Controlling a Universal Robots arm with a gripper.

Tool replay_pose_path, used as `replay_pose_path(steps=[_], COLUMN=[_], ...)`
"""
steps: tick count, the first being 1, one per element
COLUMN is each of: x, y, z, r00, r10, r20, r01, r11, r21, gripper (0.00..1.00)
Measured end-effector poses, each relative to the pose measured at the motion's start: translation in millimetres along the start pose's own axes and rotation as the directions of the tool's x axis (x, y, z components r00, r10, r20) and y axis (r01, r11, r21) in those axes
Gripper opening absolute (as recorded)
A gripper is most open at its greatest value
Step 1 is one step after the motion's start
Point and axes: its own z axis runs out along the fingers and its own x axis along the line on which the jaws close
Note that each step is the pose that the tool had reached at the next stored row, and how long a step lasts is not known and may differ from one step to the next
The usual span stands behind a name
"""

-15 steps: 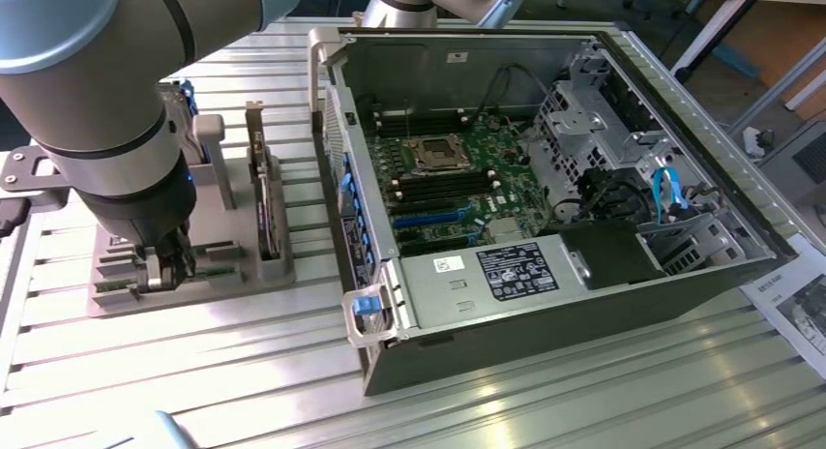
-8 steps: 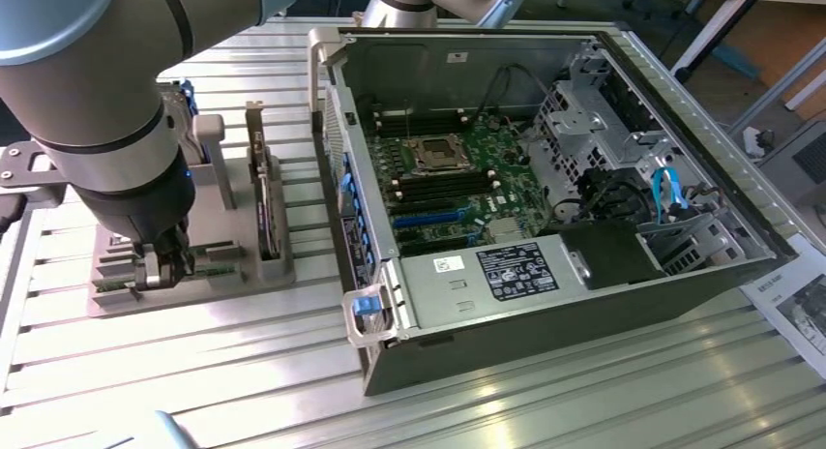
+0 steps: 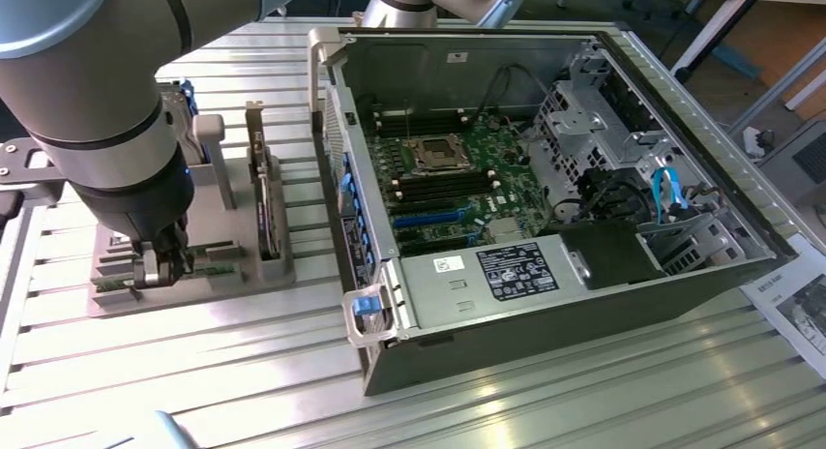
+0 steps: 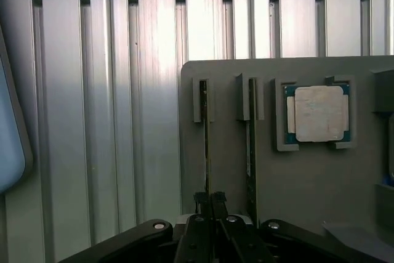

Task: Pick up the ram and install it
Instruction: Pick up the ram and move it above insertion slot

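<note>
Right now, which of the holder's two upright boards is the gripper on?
The ram, the one farther from the silver CPU chip; the gripper grips it.

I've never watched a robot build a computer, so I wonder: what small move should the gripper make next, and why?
Probably a straight lift. The gripper looks pinched shut on the ram, which sits edge-up in a slot of the grey holder; pulling straight out should free it without snagging.

No legible text; power supply label (image 3: 516,271) print too small.
</note>
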Motion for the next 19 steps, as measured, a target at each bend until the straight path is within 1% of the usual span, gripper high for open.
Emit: replay_pose_path(steps=[8, 16, 19], x=[-0.2, -0.3, -0.4], y=[0.1, 0.2, 0.1], z=[-7.8, -15.6, -18.8], r00=[1.0, 0.9999, 0.9998], r10=[-0.004, -0.006, -0.014], r20=[0.0034, 0.008, 0.0126], r01=[0.004, 0.006, 0.014], r11=[1.0, 1.0, 0.9999], r21=[0.0, -0.0002, -0.0004], gripper=[0.12, 0.12, 0.12])
